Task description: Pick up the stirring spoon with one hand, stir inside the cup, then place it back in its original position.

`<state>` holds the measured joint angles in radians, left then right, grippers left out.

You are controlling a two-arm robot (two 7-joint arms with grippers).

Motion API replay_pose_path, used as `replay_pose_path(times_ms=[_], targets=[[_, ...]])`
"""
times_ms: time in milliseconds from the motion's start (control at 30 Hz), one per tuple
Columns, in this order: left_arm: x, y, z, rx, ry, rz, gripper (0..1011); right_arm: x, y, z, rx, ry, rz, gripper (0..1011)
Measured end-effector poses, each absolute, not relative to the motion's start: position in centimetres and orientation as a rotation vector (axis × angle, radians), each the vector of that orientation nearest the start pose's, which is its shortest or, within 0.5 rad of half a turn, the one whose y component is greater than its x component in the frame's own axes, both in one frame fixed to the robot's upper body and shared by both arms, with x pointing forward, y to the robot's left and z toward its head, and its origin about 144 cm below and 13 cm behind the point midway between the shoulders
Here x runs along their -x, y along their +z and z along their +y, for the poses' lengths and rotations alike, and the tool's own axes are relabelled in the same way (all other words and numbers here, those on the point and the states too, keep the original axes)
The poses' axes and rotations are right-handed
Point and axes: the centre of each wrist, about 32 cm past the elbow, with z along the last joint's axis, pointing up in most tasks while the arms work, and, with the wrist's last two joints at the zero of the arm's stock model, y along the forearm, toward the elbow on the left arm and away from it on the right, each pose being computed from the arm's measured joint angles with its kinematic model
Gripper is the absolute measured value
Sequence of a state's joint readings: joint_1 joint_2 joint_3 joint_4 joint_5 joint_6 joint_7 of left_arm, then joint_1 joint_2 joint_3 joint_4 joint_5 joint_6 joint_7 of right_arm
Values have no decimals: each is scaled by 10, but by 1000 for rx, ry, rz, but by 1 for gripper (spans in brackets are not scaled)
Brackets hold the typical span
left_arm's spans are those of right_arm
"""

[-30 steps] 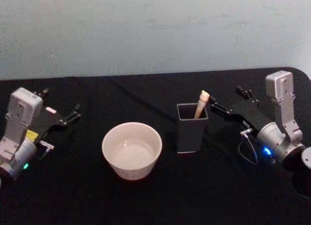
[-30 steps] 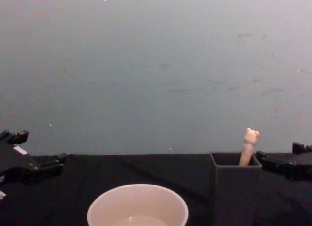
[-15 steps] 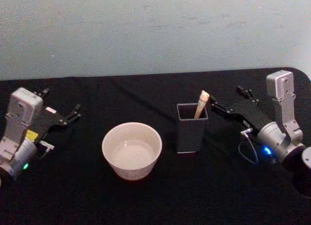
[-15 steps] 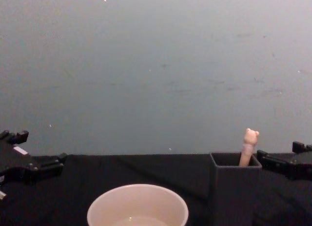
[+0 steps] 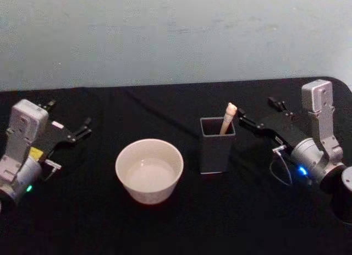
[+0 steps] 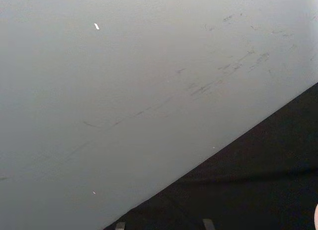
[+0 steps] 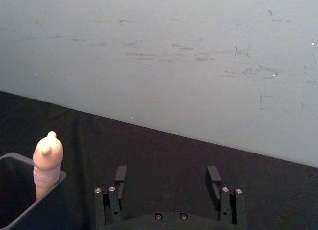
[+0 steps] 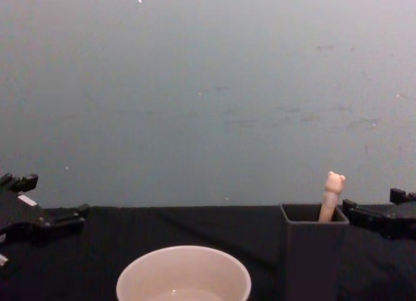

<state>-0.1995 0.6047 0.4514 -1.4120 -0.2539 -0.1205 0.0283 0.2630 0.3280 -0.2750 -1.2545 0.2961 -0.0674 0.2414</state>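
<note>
Spanning black table cloth (image 5: 181, 222) beneath grey-blue wall (image 5: 176, 34), both claws (image 5: 258, 113) (image 5: 69, 121) wide, empty.

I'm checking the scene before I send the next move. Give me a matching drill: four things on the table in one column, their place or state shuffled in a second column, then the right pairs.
Things:
1. stirring spoon
2. cup
3. right gripper
4. left gripper

Places or states:
A. open, at the table's left side, away from the other things
B. stands on the black cloth, to the left of the holder box
C. leans in the holder box, bear head sticking out above the rim
D. open, just to the right of the holder box, holding nothing

Pairs: 1-C, 2-B, 3-D, 4-A
</note>
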Motion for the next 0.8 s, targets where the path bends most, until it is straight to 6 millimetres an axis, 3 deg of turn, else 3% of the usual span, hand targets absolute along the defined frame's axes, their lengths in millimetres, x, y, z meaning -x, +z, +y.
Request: replay_pose_path(times_ms=[800], targets=[[-489,1140,310,-304,1248,-285,1001,-524,1130,-276,110,-1174,-14,1003]])
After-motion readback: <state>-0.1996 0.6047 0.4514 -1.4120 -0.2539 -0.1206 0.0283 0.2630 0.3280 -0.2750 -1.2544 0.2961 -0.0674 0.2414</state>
